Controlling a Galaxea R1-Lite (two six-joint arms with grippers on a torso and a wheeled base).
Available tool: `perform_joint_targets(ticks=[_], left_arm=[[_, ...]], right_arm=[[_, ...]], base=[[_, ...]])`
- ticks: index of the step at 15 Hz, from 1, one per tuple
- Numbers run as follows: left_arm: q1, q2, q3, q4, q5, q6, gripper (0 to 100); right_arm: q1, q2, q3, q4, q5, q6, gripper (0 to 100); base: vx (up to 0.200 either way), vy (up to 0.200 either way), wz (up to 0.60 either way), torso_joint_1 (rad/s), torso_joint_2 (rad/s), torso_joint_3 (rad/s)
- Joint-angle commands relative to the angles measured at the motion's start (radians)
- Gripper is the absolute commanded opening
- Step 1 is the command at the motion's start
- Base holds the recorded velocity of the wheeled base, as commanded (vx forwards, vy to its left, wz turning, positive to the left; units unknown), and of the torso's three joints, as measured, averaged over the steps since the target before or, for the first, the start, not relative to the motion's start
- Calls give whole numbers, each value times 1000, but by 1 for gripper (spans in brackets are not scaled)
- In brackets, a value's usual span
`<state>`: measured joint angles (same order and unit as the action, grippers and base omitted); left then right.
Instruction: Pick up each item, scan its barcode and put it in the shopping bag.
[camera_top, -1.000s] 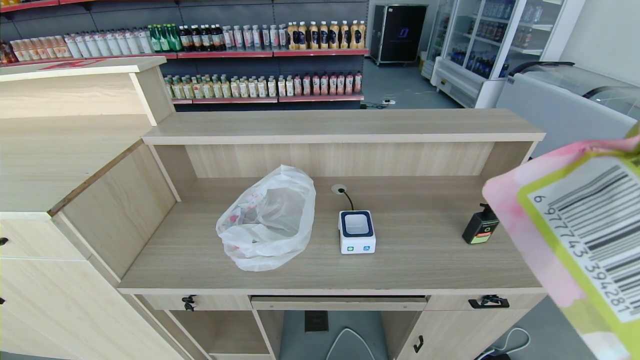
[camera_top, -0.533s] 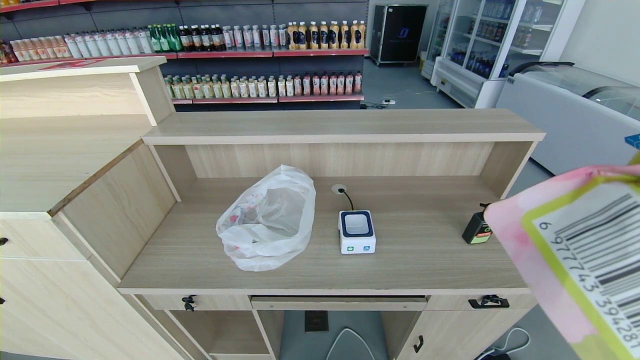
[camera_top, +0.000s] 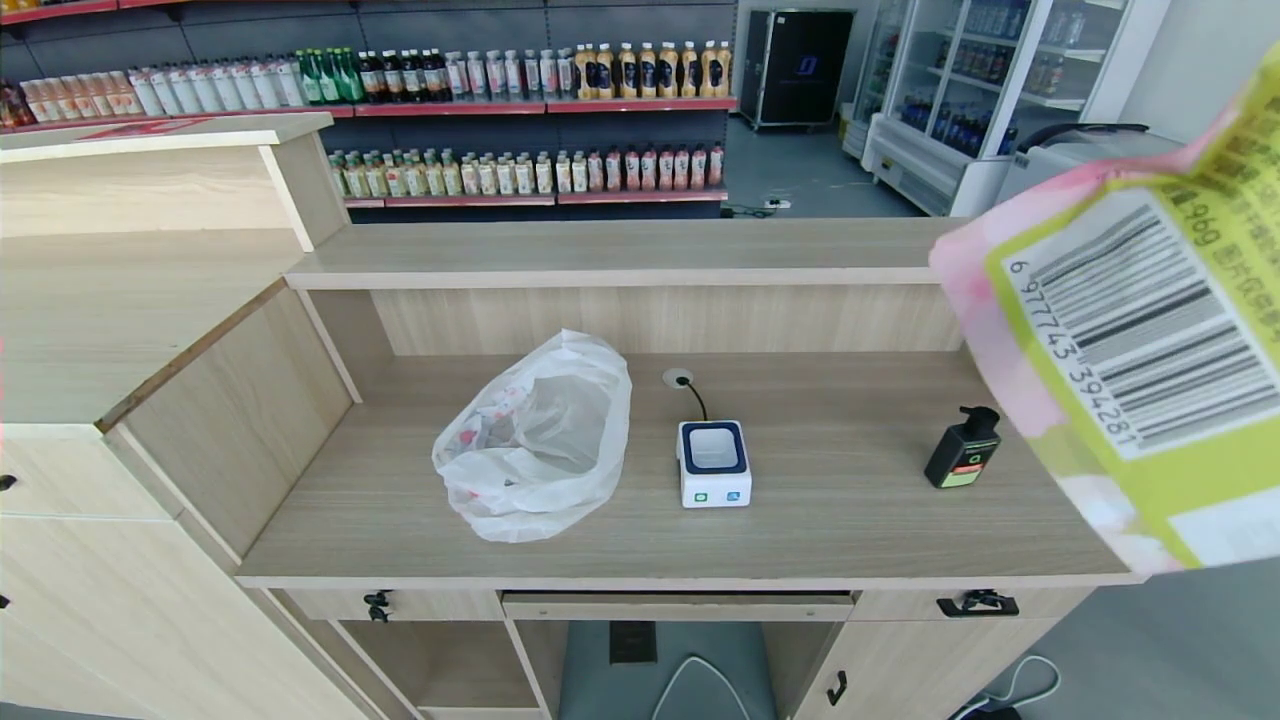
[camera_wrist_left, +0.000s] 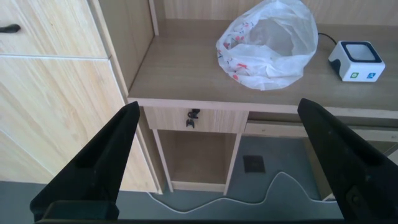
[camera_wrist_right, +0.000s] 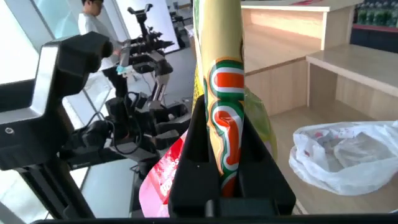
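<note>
A pink and green snack packet (camera_top: 1130, 320) with its barcode facing the head camera hangs close in front of it, over the counter's right end. My right gripper (camera_wrist_right: 225, 149) is shut on the packet (camera_wrist_right: 217, 81), which stands upright and edge-on between its fingers. A white translucent shopping bag (camera_top: 535, 440) lies open on the counter left of centre. The small white scanner (camera_top: 713, 463) with a dark-rimmed window sits just right of it. My left gripper (camera_wrist_left: 217, 168) is open and holds nothing, out in front of the counter's left front corner, with the bag (camera_wrist_left: 267, 43) and scanner (camera_wrist_left: 356, 59) beyond it.
A black pump bottle (camera_top: 963, 450) stands near the counter's right end. A raised ledge (camera_top: 680, 255) runs along the back and a wooden side wall (camera_top: 240, 410) closes the left. The scanner's cable goes into a hole (camera_top: 678, 378) behind it.
The packet first dipped lower at the right, then rose and came in leftward, turning its barcode more level. The pump bottle is uncovered again. Bag and scanner have not moved.
</note>
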<state>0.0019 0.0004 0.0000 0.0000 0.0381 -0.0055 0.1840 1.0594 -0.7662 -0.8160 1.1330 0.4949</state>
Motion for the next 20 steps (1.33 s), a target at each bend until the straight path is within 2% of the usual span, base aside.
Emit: perform_joint_targets(ticks=[1, 2, 3, 5, 6, 7, 9, 10, 12, 14, 17, 20], left_arm=[[0, 0, 0, 0, 0, -1, 100], [1, 0, 0, 0, 0, -1, 100], [0, 0, 0, 0, 0, -1, 100], [0, 0, 0, 0, 0, -1, 100], [1, 0, 0, 0, 0, -1, 100], [1, 0, 0, 0, 0, -1, 100], [1, 0, 0, 0, 0, -1, 100], [1, 0, 0, 0, 0, -1, 100], [1, 0, 0, 0, 0, -1, 100], [1, 0, 0, 0, 0, -1, 100], [1, 0, 0, 0, 0, -1, 100], [1, 0, 0, 0, 0, -1, 100]], right_arm=[[-221, 41, -13, 27, -1, -110, 0], [-281, 41, -5, 58, -1, -151, 0], [-391, 34, -2, 201, -4, -276, 0], [-515, 39, -21, 405, -18, -489, 0], [-586, 60, -61, 586, -27, -679, 0], [-623, 70, -91, 696, -41, -794, 0], [-680, 59, -105, 745, -124, -805, 0], [-678, 56, -105, 750, -182, -788, 0], [-603, 28, -76, 817, -550, -682, 0], [-534, 11, -36, 830, -607, -665, 0], [-537, -1, -30, 822, -676, -750, 0], [-540, -2, -12, 724, -774, -789, 0]], base=[[0, 0, 0, 0, 0, 0], [0, 0, 0, 0, 0, 0], [0, 0, 0, 0, 0, 0], [0, 0, 0, 0, 0, 0], [0, 0, 0, 0, 0, 0], [0, 0, 0, 0, 0, 0], [0, 0, 0, 0, 0, 0], [0, 0, 0, 0, 0, 0], [0, 0, 0, 0, 0, 0], [0, 0, 0, 0, 0, 0], [0, 0, 0, 0, 0, 0], [0, 0, 200, 1, 2, 1]])
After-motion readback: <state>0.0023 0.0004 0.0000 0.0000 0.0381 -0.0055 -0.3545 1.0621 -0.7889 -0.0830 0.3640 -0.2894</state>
